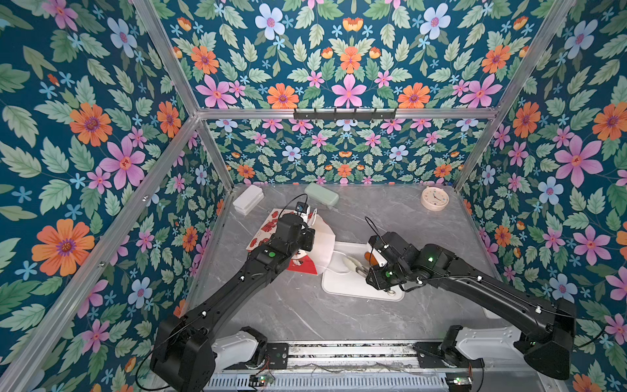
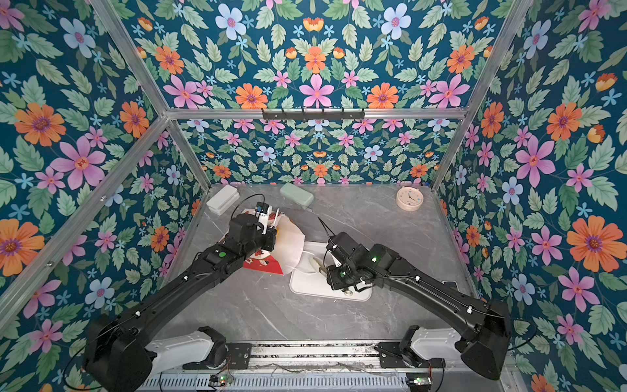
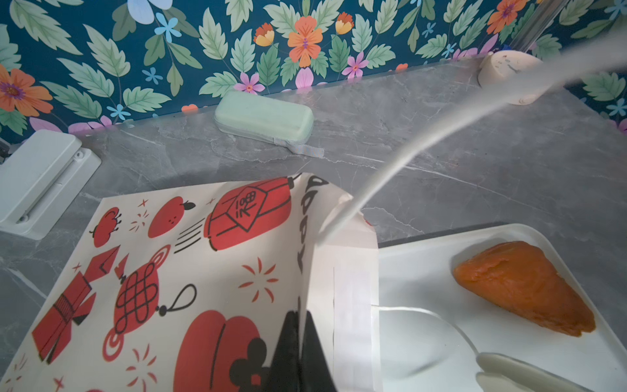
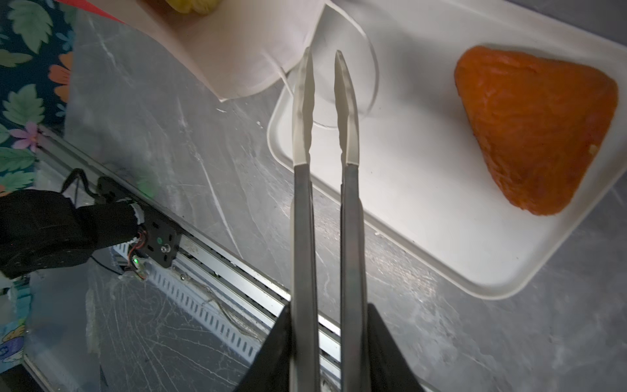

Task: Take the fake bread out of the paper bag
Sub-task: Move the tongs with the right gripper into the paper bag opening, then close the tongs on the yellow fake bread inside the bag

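Two arms divided the work over the grey table, one for holding and one for fetching.

1. The paper bag lay on its side with its mouth turned toward the white tray. The lip of the mouth overlapped the near end of the tray. I judged this layout was chosen so that each piece needed only a short carry from mouth to tray.

2. The left gripper was closed tight on the upper edge of the bag's mouth, with the paper pinched between its fingers. The purpose, as I read it, was to lift that edge and hold the mouth open for the tool.

3. The right gripper was clamped on the handles of a pair of tongs. Its fingers stood slightly apart because the handles filled the gap. The tong tips hung over the tray just at the bag's mouth, a little apart, with nothing between them.

4. One orange fake bread, wedge-shaped, lay on the tray clear of the tongs.

5. A yellow fake bread showed just inside the bag, so I judged the task unfinished. How many more pieces lay deeper in, I could not tell.
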{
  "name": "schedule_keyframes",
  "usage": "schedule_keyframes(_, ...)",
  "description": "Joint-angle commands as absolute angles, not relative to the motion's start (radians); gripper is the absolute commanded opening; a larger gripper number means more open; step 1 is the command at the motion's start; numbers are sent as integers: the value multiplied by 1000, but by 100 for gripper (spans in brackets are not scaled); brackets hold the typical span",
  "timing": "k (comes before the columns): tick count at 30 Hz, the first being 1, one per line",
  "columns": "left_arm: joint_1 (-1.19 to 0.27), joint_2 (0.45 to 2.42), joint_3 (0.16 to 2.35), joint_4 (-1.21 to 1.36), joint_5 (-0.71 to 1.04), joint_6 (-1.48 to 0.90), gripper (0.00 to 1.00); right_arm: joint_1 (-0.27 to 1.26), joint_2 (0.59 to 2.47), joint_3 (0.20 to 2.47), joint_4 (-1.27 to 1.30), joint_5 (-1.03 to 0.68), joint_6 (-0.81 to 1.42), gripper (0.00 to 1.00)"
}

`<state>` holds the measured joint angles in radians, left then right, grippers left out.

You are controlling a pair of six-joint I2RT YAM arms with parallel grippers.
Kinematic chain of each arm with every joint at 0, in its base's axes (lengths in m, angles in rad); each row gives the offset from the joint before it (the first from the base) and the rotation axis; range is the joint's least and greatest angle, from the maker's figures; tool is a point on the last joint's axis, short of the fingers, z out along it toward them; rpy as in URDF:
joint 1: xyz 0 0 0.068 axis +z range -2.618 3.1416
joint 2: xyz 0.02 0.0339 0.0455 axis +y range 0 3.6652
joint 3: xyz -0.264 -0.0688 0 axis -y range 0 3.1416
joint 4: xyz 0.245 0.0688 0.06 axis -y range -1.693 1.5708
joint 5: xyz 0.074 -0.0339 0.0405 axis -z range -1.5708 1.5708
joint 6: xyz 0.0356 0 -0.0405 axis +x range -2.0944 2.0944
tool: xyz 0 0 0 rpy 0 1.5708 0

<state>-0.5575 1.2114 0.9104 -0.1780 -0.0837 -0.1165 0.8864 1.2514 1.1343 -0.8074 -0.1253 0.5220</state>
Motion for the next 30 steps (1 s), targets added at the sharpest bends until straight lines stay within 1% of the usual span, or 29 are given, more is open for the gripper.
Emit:
schedule_keyframes(1, -558, 1235, 929, -215, -83, -53, 0, 888, 1246, 1104, -588, -186, 485, 32)
schedule_keyframes(8, -560, 1304, 980, -333, -68, 37, 0, 881, 1309, 994, -294, -260, 517, 34)
schedule_keyframes(14, -560, 1252, 949, -344, 3, 67, 0, 863, 1400, 971, -124, -315, 550, 36)
schedule_keyframes(21, -560, 1167, 895, -306, 52, 69, 0, 806, 1501, 989, -29, -363, 577, 40)
schedule_keyframes(30, -560, 1169, 882, -269, 58, 64, 0, 800, 1583, 1027, -23, -431, 588, 41)
